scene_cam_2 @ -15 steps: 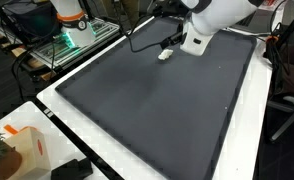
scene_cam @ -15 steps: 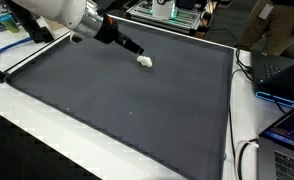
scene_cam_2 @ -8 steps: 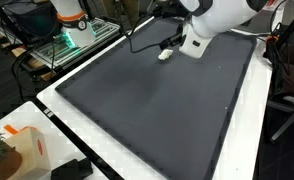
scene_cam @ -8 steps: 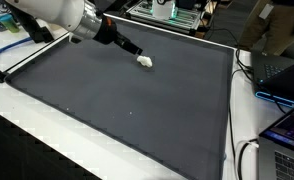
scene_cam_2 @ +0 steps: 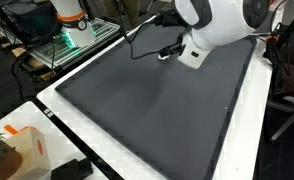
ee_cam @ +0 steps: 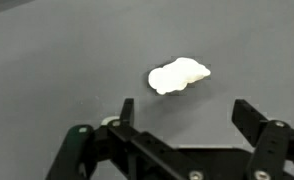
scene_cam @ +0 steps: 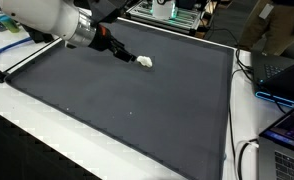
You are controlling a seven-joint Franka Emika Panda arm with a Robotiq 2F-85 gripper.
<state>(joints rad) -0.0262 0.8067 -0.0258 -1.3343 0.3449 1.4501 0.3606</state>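
I have the gripper (ee_cam: 185, 112) spread wide with nothing between its fingers. The white crumpled lump (ee_cam: 179, 75) lies on the dark grey mat (ee_cam: 47, 60), just ahead of the fingertips and clear of them. Its long axis runs left to right across the gap. In an exterior view the arm (scene_cam: 42, 15) leans in low from the far left.

White rounded arm (scene_cam_2: 222, 20); grey wrist collar (scene_cam: 82, 33); black two-finger gripper (ee_cam: 184, 107).
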